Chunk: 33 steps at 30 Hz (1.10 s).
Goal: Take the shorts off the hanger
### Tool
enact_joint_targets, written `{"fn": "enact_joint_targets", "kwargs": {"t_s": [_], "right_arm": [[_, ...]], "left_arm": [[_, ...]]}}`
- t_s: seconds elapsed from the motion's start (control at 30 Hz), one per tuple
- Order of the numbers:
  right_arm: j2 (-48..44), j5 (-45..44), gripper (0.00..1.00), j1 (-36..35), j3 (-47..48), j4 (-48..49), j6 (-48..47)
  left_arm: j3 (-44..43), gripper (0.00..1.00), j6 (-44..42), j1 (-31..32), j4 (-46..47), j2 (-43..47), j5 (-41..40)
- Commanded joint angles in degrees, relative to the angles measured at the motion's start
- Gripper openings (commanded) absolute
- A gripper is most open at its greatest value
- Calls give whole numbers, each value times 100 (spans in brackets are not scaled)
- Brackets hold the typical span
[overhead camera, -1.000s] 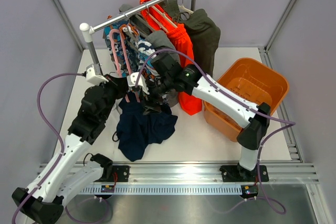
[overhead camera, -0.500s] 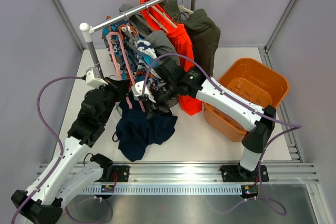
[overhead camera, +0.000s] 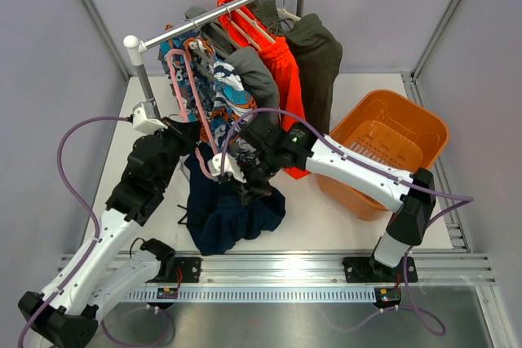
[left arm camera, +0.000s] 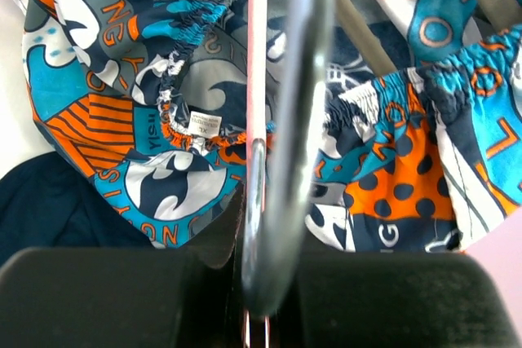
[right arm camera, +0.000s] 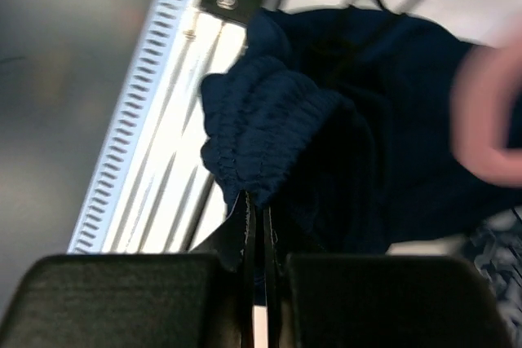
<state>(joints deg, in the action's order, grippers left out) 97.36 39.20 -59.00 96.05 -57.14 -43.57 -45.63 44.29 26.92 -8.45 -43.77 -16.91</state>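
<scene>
1. The shorts [overhead camera: 232, 219] are plain dark navy and soft. The elastic waistband is scrunched up at the top, and the rest is slumped in a heap on the white table [overhead camera: 326, 218].
2. The hanger [overhead camera: 198, 107] is skinny and pale pink. It's tilted, with its lower end right at the shorts' waistband.

I see the rack [overhead camera: 132, 42] standing at the back of the bench [overhead camera: 326, 209] and the tub [overhead camera: 387, 132] at right. The shorts [overhead camera: 232, 218] lie near of the rack, with the hanger [overhead camera: 199, 112] above them.

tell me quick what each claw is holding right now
left claw: shut on the pink hanger
right claw: shut on the navy shorts, at the gathered waistband
</scene>
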Motion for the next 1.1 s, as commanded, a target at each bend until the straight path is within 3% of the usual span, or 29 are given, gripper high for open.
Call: {"fn": "enact_joint_targets", "kwargs": {"t_s": [0.0, 0.07, 0.1, 0.17, 0.3, 0.4, 0.57, 0.63, 0.7, 0.83, 1.07], "right_arm": [[-156, -764, 4, 398, -60, 862, 718], [-226, -1098, 29, 539, -200, 1012, 762], [-261, -1125, 50, 556, -236, 1012, 623], [-462, -1038, 62, 574, -384, 1056, 439], [-718, -905, 65, 530, -307, 1109, 612], [-754, -1309, 66, 355, -69, 1144, 893], [-982, -2257, 71, -216, 160, 1363, 1605], [-1174, -3001, 77, -523, 28, 1933, 2062], [-1202, -3304, 85, -673, -16, 2181, 2318], [-1097, -3700, 89, -779, 10, 2260, 2520], [-666, -4227, 79, -797, 142, 2576, 2862]], "left_arm": [[-350, 0, -114, 7, -295, 184, 258], [-438, 0, -18, 7, -665, 255, 258], [-491, 0, 139, 7, -1067, 298, 249], [-859, 0, 429, 7, -1666, 211, 145], [-1440, 0, 1211, 15, -3002, -210, 30], [-1686, 0, 1817, 15, -3337, -421, -137], [-2537, 0, 2662, 15, -4400, -1299, -392], [-3065, 0, 2909, 15, -5051, -1651, -427], [-3198, 0, 2883, 15, -5132, -1924, -340], [-3399, 0, 2848, 15, -5210, -2179, -120], [-3435, 0, 2857, 24, -5220, -2233, 21]]}}
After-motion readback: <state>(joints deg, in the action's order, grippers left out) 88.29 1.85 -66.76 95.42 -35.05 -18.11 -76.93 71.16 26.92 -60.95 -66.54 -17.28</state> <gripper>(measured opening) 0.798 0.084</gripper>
